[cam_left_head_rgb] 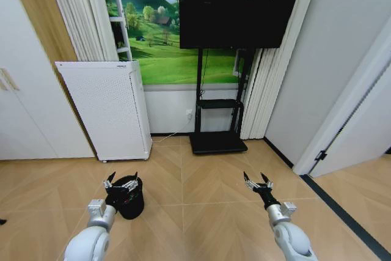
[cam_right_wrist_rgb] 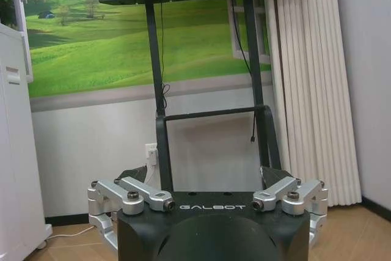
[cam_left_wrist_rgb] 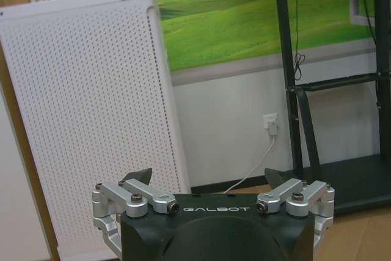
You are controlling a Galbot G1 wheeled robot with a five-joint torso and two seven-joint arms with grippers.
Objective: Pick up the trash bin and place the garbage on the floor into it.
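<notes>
Both grippers are being held low over the floor (cam_left_head_rgb: 201,212), fingers spread, nothing gripped. Left gripper (cam_left_head_rgb: 121,179) is being seen over the trash bin (cam_left_head_rgb: 129,200), which is standing upright on the parquet; contents can't be told. White perforated appliance (cam_left_head_rgb: 110,108) is standing behind it, TV stand (cam_left_head_rgb: 217,142) centre, curtain (cam_left_head_rgb: 263,90) beyond. Right gripper (cam_left_head_rgb: 258,180) is hovering well apart.

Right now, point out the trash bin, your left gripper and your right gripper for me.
trash bin (cam_left_head_rgb: 132,205), head view, its black side wall.
left gripper (cam_left_head_rgb: 122,181), head view, midway between its open fingertips, over the bin.
right gripper (cam_left_head_rgb: 258,180), head view, midway between its open fingertips.
</notes>
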